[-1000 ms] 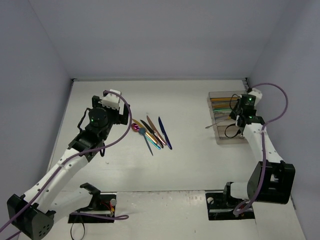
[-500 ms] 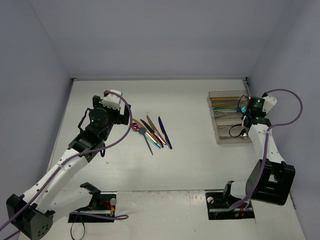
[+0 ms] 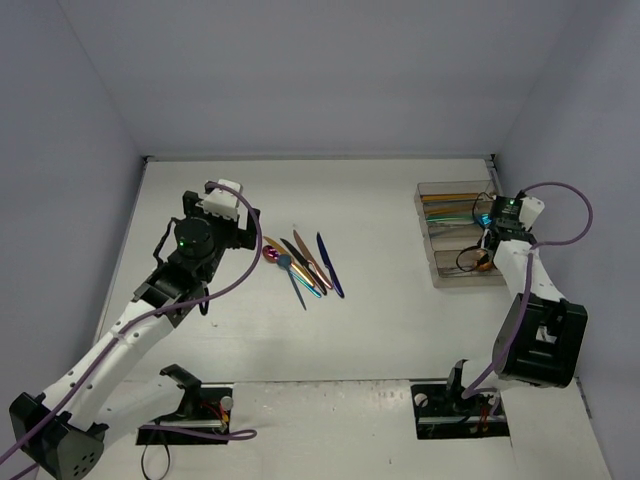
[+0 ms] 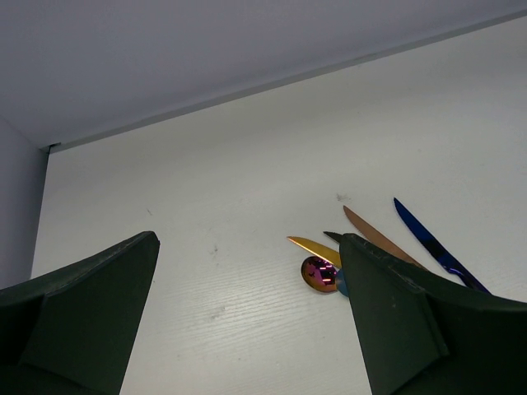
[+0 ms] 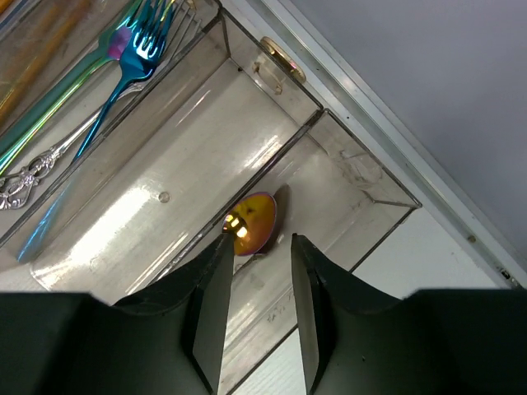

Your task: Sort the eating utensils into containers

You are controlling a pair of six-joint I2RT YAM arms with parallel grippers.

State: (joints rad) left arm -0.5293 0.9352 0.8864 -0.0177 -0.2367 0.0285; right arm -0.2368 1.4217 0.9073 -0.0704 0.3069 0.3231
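Note:
Several loose utensils lie mid-table: gold, dark, copper and blue knives, plus a magenta and a teal spoon. In the left wrist view the magenta spoon bowl, gold knife, copper knife and blue knife show. My left gripper hovers open and empty just left of them. The clear containers hold several utensils. My right gripper stands over the nearest tray's right end, jaws apart. A gold spoon bowl lies in that tray by the left fingertip.
A teal-blue fork and an ornate silver utensil lie in farther trays. The right wall stands close behind the trays. Arm bases sit at the near edge.
My right gripper carried a utensil that stuck out over the trays' left side; it has swung right over the trays and no utensil sticks out. The left arm barely moved.

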